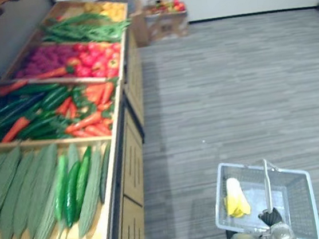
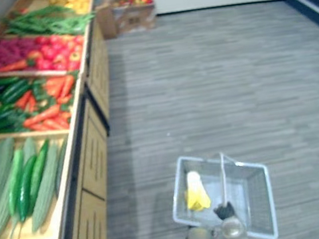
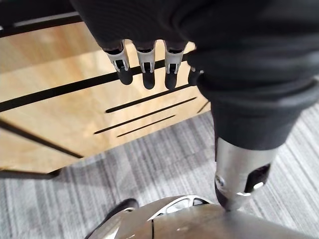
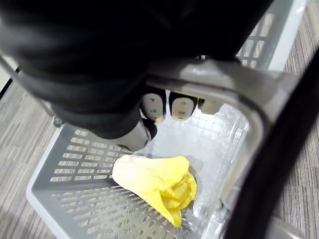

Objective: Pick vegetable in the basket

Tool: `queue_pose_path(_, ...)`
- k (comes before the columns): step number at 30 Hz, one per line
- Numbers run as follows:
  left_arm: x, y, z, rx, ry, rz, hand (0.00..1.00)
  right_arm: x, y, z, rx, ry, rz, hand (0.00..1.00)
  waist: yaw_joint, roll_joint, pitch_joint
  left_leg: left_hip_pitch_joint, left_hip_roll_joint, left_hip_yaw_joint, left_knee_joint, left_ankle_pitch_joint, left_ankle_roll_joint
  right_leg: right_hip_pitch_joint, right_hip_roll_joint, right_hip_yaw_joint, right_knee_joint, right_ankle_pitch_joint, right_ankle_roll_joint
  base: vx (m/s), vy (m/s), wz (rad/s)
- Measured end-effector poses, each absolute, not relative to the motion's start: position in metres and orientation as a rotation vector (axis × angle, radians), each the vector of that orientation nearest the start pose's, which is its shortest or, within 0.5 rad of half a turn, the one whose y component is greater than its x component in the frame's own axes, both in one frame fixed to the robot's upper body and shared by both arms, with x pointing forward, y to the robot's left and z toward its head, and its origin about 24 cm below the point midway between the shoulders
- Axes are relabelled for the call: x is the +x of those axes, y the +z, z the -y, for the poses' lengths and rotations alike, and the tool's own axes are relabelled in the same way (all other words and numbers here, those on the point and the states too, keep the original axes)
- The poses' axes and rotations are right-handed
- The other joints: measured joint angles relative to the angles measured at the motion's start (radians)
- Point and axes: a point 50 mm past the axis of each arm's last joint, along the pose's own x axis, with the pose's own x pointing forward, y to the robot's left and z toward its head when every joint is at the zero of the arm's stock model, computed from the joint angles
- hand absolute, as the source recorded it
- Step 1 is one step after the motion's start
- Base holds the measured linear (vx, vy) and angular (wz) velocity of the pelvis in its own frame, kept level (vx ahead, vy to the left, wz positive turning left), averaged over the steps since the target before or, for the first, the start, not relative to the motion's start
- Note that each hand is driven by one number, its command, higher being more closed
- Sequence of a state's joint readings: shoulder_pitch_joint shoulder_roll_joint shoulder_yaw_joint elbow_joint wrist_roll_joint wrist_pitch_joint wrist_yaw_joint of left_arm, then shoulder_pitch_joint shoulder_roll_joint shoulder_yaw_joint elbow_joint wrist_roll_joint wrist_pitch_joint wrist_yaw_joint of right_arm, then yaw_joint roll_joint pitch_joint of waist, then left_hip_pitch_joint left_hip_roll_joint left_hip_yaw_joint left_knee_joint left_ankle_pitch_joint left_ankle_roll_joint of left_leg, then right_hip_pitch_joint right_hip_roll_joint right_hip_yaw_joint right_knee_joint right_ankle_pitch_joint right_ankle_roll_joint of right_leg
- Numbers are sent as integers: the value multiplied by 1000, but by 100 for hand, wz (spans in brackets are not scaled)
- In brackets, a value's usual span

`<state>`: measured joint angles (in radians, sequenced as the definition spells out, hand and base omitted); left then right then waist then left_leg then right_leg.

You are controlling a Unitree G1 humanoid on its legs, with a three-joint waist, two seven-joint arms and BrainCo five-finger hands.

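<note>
The right hand has its fingers curled round the handle of the basket, where a yellow vegetable lies. The left hand hangs loose-fingered beside the counter. Best to hold the basket level when reaching for the cucumbers.

Wood, plastic, carpet.
Stand at nine o'clock is pale matt wood; its cucumbers shine glossy green. Basket at five o'clock is smooth, perforated grey plastic, handle likewise, holding a matt yellow vegetable. Floor looks like rough striped grey carpet.
</note>
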<state>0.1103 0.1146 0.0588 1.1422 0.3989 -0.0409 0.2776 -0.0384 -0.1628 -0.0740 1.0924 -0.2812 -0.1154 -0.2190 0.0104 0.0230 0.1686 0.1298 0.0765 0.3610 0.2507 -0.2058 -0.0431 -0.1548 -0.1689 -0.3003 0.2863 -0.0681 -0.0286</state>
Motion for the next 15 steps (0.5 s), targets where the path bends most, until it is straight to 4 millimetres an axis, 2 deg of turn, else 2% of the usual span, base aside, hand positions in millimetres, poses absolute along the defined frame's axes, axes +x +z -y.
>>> queue_pose_path(1,69,-164,-215,582,104,-1147,0,142,-141,224,-458,-167,-911,100,-1,-10,-1,20,-12,14,-8,0,0,7,-6,-36,8,-16,23,58,-48,-65)
queue_pose_path(2,70,-164,-215,582,100,-1145,0,141,-141,222,-454,-161,-915,100,0,-12,-3,24,-13,12,-11,0,0,10,0,-33,-3,-14,28,77,-63,-60)
queue_pose_path(4,70,-164,-213,576,94,-1146,0,137,-144,219,-444,-154,-929,100,4,5,-3,31,-4,13,-30,0,0,22,25,-18,-63,12,68,54,-35,-38)
queue_pose_path(6,73,-164,-211,577,83,-1137,0,136,-144,220,-445,-156,-933,100,4,21,-4,25,11,12,-39,0,-1,42,57,-17,-145,51,70,48,-42,-14)
queue_pose_path(10,75,-164,-212,576,86,-1132,0,127,-148,220,-444,-154,-975,100,8,21,-4,13,28,2,-36,14,-22,120,96,-33,-313,121,65,12,-47,7)
queue_pose_path(15,80,-163,-211,577,88,-1122,0,122,-149,223,-425,-182,-991,100,5,23,2,-6,42,-60,-1,16,-26,164,106,-92,-356,130,55,24,-35,30)
